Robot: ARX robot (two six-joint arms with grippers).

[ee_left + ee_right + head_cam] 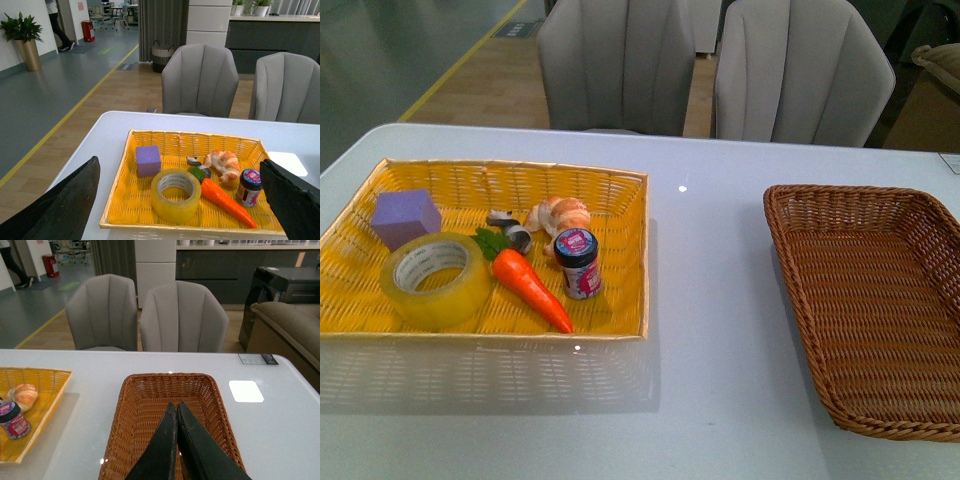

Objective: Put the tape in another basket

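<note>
Packing tape [437,279] lies flat in the near-left part of the yellow woven basket [520,168], just in front of a purple block [405,217], with a toy carrot [528,288] just to its right. The brown wicker basket [880,300] sits well apart on the right of the white counter [720,330], with nothing in it. Neither arm shows in the front view.

From the left wrist, the left end effector [178,161] is spread wide, high and nearer than the tape [175,195], holding nothing.

From the right wrist, the right end effector [176,407] is pinched together, empty, over the wicker basket [135,405].

I judge the pick not yet begun. The left arm would need to descend onto the roll and grip its wall, clear of the carrot.
</note>
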